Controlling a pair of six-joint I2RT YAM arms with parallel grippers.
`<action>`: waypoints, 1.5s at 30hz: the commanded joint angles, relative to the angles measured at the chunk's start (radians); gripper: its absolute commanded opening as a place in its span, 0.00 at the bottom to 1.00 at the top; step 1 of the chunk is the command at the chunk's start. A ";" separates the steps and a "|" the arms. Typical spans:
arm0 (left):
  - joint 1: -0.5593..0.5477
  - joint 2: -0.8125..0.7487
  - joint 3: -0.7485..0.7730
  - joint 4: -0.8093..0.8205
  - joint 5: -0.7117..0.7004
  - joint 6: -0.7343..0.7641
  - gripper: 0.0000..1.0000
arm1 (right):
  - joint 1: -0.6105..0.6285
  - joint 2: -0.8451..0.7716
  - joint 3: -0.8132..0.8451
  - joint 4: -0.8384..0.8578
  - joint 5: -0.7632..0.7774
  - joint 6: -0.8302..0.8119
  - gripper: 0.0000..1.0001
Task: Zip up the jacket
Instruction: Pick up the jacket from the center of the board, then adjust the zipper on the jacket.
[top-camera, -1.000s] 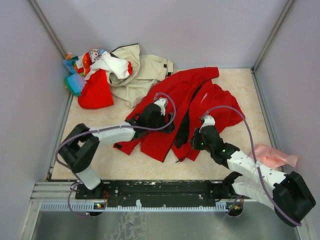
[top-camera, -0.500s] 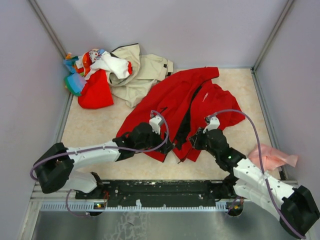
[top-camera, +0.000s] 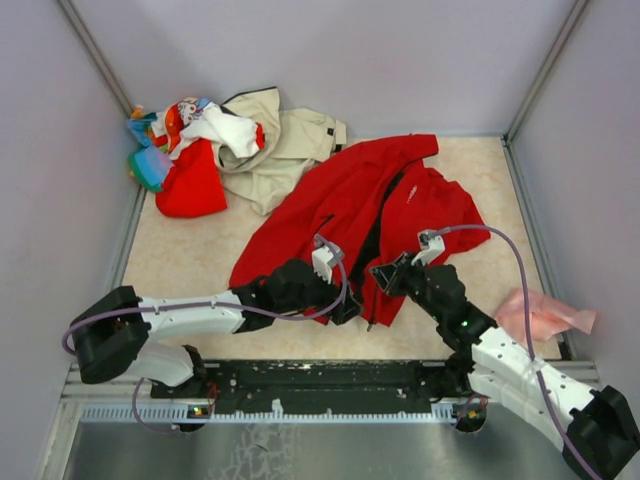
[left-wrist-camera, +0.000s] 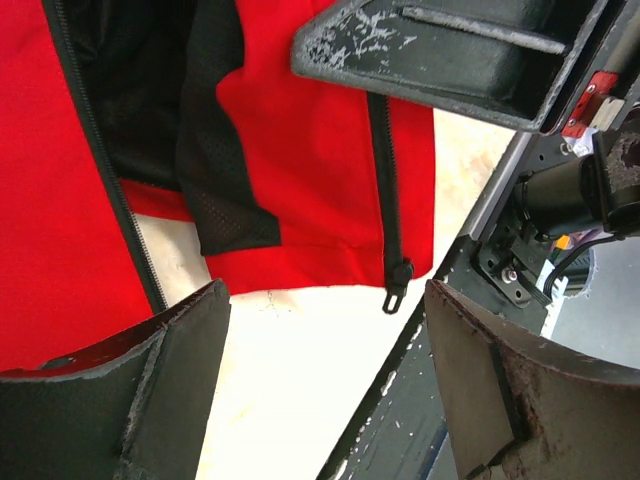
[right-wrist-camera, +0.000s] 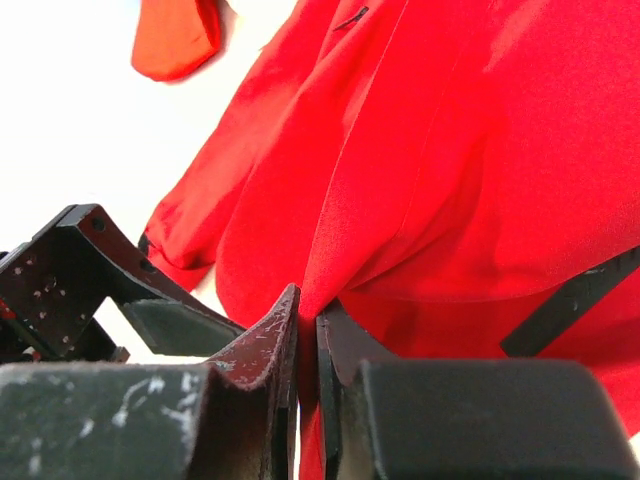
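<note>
Left gripper (left-wrist-camera: 322, 300) hangs spread wide at lower centre over the bottom edge of the jacket (left-wrist-camera: 300, 160), with the zipper pull (left-wrist-camera: 398, 285) ungrasped. Right gripper (right-wrist-camera: 308, 310) pinches red fabric just beside it. Beyond, the front lies open toward upper right. I judge 0 zipping done, 2 halves unjoined.

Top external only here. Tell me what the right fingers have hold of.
Observer: Right wrist view: the right fingers are shut on a fold of the red jacket.
Operator: Now give me the left fingers.
Observer: Left wrist view: the left fingers are open and empty, pointed at the jacket's bottom hem.
Operator: Locate the zipper pull.
Observer: The zipper pull hangs at the hem of one front panel; the other zipper edge lies apart, unjoined.
</note>
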 joint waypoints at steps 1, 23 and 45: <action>-0.011 0.008 0.019 0.058 0.000 0.005 0.83 | 0.011 -0.015 -0.008 0.166 -0.050 0.062 0.08; -0.015 0.128 0.103 0.043 -0.023 -0.054 0.70 | 0.018 0.130 -0.009 0.259 -0.104 0.102 0.07; -0.014 0.166 0.101 0.026 -0.066 -0.059 0.37 | 0.136 0.239 0.054 0.239 -0.002 0.060 0.14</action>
